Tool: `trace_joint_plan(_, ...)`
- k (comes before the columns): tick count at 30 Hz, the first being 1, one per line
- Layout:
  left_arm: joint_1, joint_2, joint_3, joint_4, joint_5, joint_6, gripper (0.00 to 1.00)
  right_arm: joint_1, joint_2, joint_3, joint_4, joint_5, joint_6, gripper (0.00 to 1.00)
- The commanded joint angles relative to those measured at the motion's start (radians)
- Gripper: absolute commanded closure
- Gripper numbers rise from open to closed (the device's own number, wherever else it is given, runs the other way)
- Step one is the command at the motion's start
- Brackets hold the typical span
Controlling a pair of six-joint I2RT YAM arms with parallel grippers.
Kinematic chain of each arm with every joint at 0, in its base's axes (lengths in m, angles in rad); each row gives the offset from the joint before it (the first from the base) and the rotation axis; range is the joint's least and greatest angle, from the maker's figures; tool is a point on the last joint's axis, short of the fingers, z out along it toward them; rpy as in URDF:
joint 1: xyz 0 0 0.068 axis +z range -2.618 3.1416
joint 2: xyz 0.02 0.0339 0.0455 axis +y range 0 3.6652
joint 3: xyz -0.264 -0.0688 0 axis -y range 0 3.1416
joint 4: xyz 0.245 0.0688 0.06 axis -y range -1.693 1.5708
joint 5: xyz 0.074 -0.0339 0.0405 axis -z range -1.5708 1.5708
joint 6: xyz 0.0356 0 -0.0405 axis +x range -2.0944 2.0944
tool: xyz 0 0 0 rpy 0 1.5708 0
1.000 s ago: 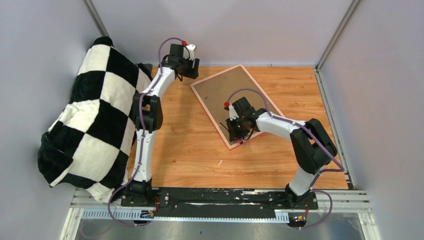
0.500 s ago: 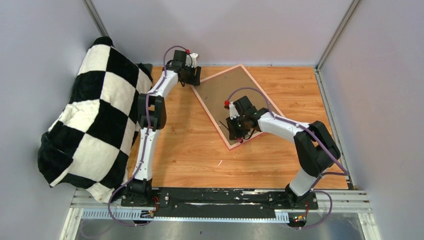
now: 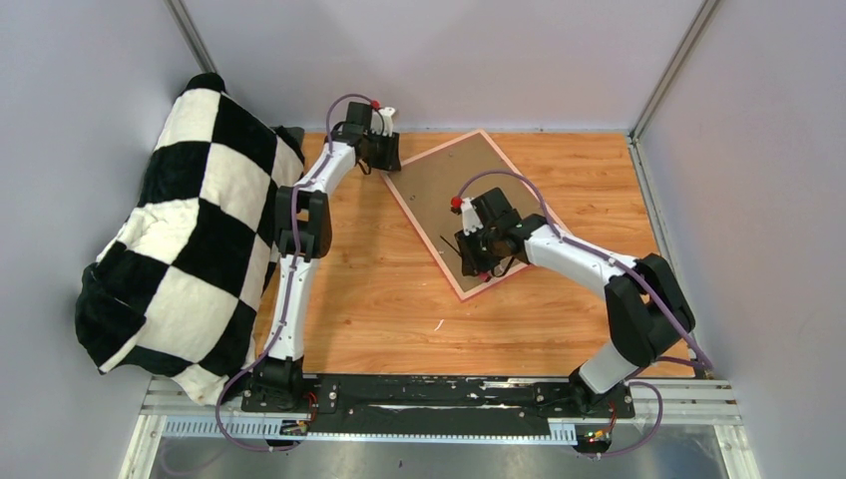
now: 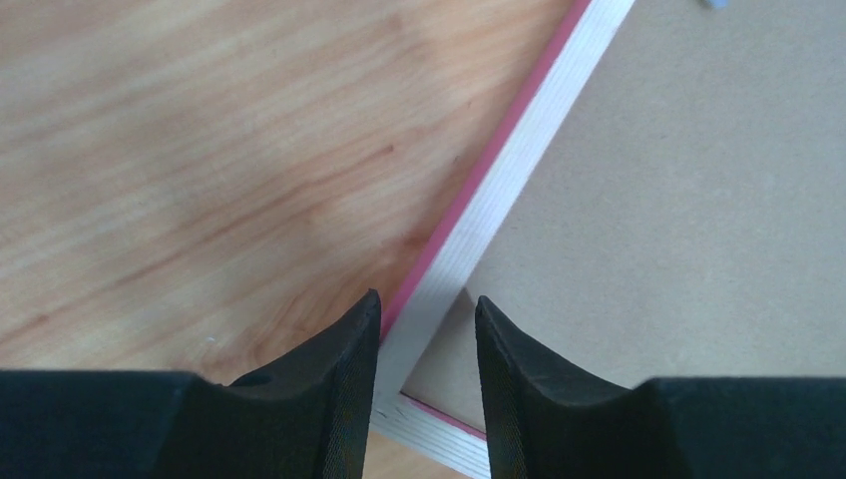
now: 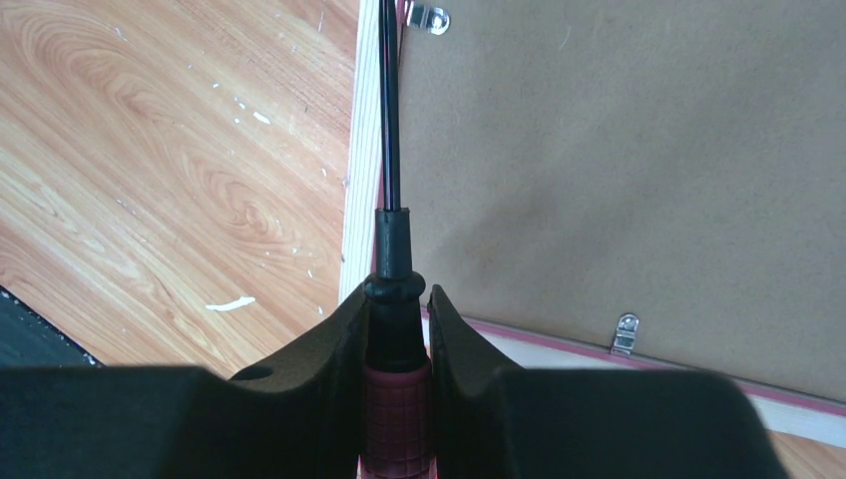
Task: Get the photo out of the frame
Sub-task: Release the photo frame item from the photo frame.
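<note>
Brought the left pincer [image 4: 424,304] in from beside the frame [image 4: 509,180] onto its far corner and narrowed it: fingers now partly spread astride the pale rail, seemingly not yet clamped on it. Nudged the right pincer [image 5: 396,294] slightly farther over the brown backing board [image 3: 439,185]. Pinching a red-handled screwdriver [image 5: 389,150] there, with the shaft laid along the rail's inner edge toward a metal clip [image 5: 427,17]. Found the frame lying face down on the wooden worktop [image 3: 369,289], board uppermost. No sight of the photo, presumably under that board, inside the frame. Reads as steadying the corner for levering at the board's edge. Board out first, then the print.
</note>
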Motion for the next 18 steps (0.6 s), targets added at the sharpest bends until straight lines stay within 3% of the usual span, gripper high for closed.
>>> trace_joint_plan(1, -0.007, -0.006, -0.075, -0.025, 0.034, -0.053, 0.59, -0.028, -0.063, -0.022, -0.042, 0.015, -0.036, 1.0)
trace_joint_plan(10, -0.006, -0.061, -0.165, -0.026, 0.039, -0.052, 0.6, -0.039, -0.08, -0.055, -0.054, -0.025, -0.065, 1.0)
trace_joint_plan(14, 0.002, -0.093, -0.233, 0.021, 0.069, -0.062, 0.61, -0.038, -0.025, -0.054, -0.083, -0.05, -0.073, 1.0)
trace_joint_plan(18, 0.007, -0.064, -0.209, 0.007, 0.094, -0.071, 0.67, -0.038, 0.029, -0.01, -0.162, -0.057, -0.079, 1.0)
